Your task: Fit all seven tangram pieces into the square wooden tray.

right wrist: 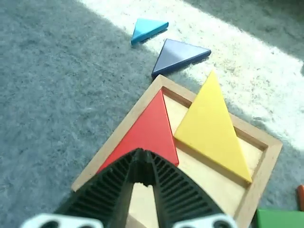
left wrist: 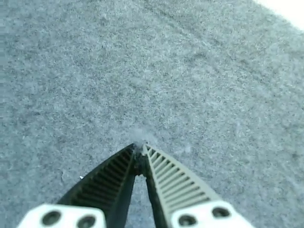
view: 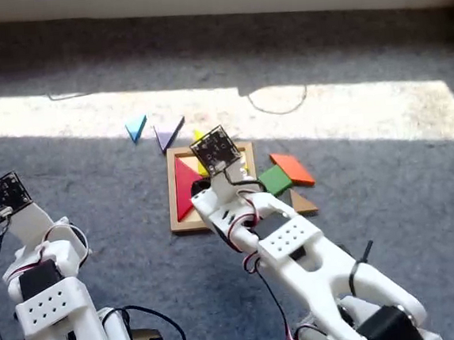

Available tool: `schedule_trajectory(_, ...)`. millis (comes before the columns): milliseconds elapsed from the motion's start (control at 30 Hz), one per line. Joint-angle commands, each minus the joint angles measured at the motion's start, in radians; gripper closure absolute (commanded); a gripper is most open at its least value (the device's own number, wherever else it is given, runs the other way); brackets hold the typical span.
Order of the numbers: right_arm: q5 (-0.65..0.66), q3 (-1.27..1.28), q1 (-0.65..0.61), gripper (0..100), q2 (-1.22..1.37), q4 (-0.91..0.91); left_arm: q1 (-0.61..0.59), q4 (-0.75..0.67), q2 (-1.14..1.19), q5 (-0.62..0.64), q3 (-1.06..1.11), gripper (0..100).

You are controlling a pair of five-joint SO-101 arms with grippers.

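The right arm's jaws are clenched tip to tip with nothing between them. They hang low over the square wooden tray, above the near corner of the large red triangle; whether they touch it cannot be told. The red triangle lies inside the tray along one wall. Beside it is the large yellow triangle, whose far point appears to ride over the tray's rim, so it is probably not seated flat.

Just past that corner, on the grey carpeted bench, lie a dark purple triangle and a small light blue triangle. On the tray's other side are a green square, an orange parallelogram and a tan piece.

The left arm's jaws are also pressed shut on nothing, above bare bench well away from the tray.

With two pieces in and five out, the job looks to be in its early placing stage. The next move likely calls for sliding the yellow triangle down flush against the red. Otherwise the jaws would need to part and fetch a nearby piece.
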Motion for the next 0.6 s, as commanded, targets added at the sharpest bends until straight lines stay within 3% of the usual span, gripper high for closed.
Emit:
schedule_trajectory(0, -0.002, -0.122, -0.007, 98.8, 0.154, -0.127, -0.008, -0.014, -0.013, -0.005, -0.007, 100)
schedule_trajectory(267, -0.005, -0.239, -0.008, 98.8, 0.371, -0.298, -0.007, -0.014, -0.013, -0.006, -0.007, 100)
schedule_trajectory(467, -0.186, -0.326, 0.027, 98.8, 0.524, -0.337, -0.007, -0.012, -0.013, -0.006, -0.005, 100)
schedule_trajectory(567, -0.198, -0.355, 0.065, 98.8, 0.570, -0.337, -0.007, -0.012, -0.013, -0.006, -0.005, 100)
